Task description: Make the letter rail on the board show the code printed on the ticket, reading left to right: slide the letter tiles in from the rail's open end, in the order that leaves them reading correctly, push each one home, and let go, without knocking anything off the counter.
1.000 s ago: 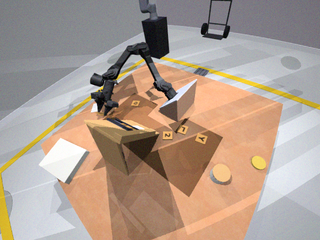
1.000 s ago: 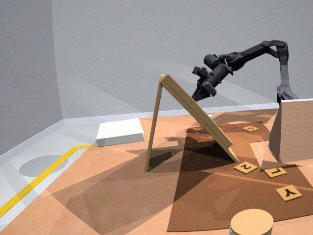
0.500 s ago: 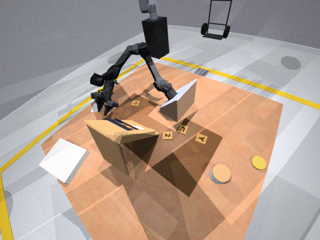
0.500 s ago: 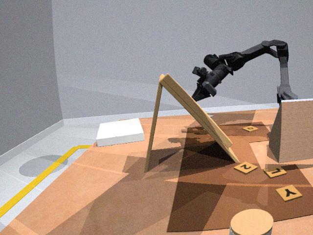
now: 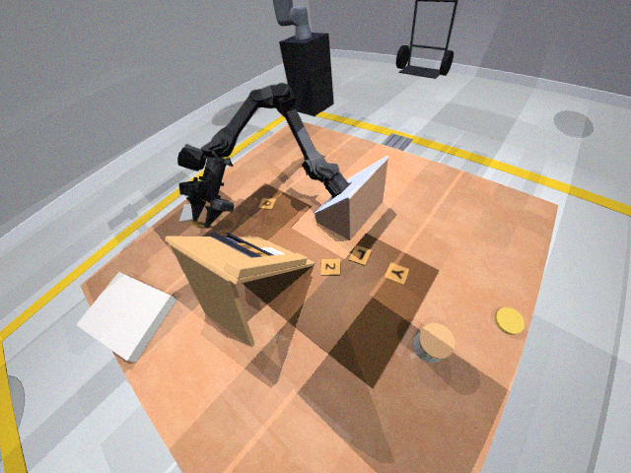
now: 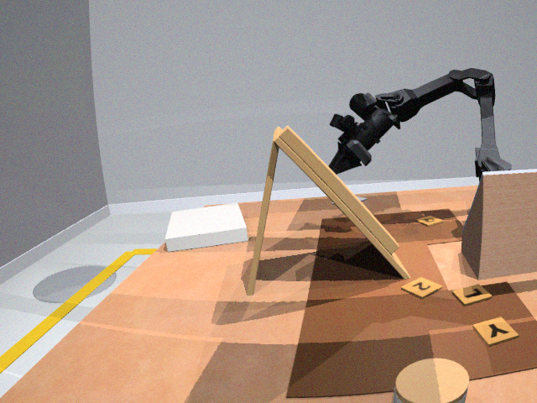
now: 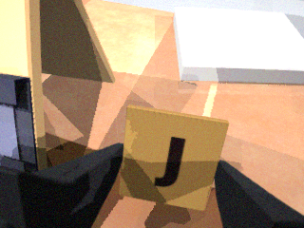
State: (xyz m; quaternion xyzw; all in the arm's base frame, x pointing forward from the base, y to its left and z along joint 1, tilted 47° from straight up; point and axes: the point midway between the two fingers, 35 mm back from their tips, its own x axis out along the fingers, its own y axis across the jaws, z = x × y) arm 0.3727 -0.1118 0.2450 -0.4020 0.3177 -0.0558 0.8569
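Observation:
My gripper (image 5: 203,216) (image 6: 340,166) (image 7: 166,163) is shut on a yellow tile marked J (image 7: 142,138) and holds it by its two side edges, above the counter. It hangs just beyond the far side edge of the sloped tan board (image 5: 203,251) (image 6: 329,182). The dark letter rail (image 5: 245,245) (image 7: 19,123) runs across the board's face. Loose tiles lie flat on the counter: one near the far side (image 5: 266,203) (image 6: 429,220), a 2 (image 5: 329,266) (image 6: 420,286), an L (image 5: 360,254) (image 6: 471,294) and a Y (image 5: 396,273) (image 6: 495,330). The ticket's wedge stand (image 5: 356,203) (image 6: 503,225) is beyond them; its print is unreadable.
A white flat block (image 5: 124,315) (image 6: 203,225) (image 7: 237,43) lies left of the board. A short cylinder with a tan top (image 5: 434,341) (image 6: 431,381) and a yellow disc (image 5: 509,320) sit at the front right. The arm's black base column (image 5: 306,71) stands at the back.

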